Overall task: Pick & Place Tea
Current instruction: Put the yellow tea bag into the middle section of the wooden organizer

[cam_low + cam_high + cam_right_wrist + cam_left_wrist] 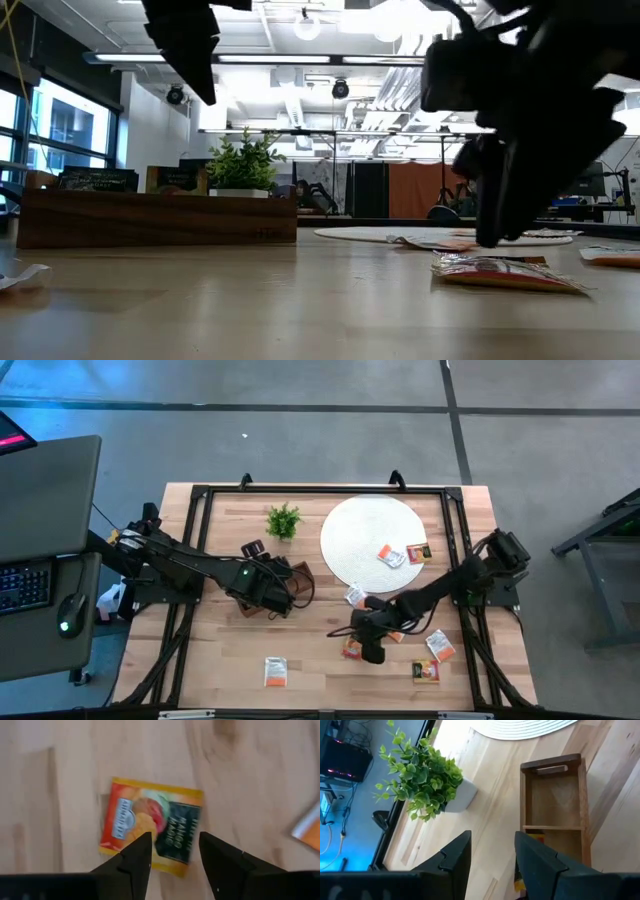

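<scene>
**A:** How far along is the tea job?

**B:** Early, I'd judge. Take the white disc (pixel 371 535) as the marker. An orange sachet (pixel 391 556) and a dark one (pixel 419 552) lie on its near right part, and another sachet (pixel 354 595) sits just off its near edge. The rest are scattered on the bare table nearer the front: two (pixel 438 645) well to the right, one alone (pixel 275 672) to the left.

**A:** And the wooden tray (pixel 554 815)?

**B:** It's left of the disc, under the left arm. The left wrist view shows one compartment empty and a bit of yellow-orange in the next one, so probably at least one sachet is in. I can't count more.

**A:** What are the arms doing?

**B:** The right gripper (pixel 172 852) hangs low, in front of the disc, fingers spread, straddling an orange sachet (pixel 150 827) that lies flat on the wood; nothing is pinched. The left gripper (pixel 490 857) hovers over the tray's edge near the plant (pixel 417 775), fingers apart and empty.

**A:** So what's left?

**B:** Most of it, as I read it: nearly every sachet in sight remains outside the tray.
</scene>
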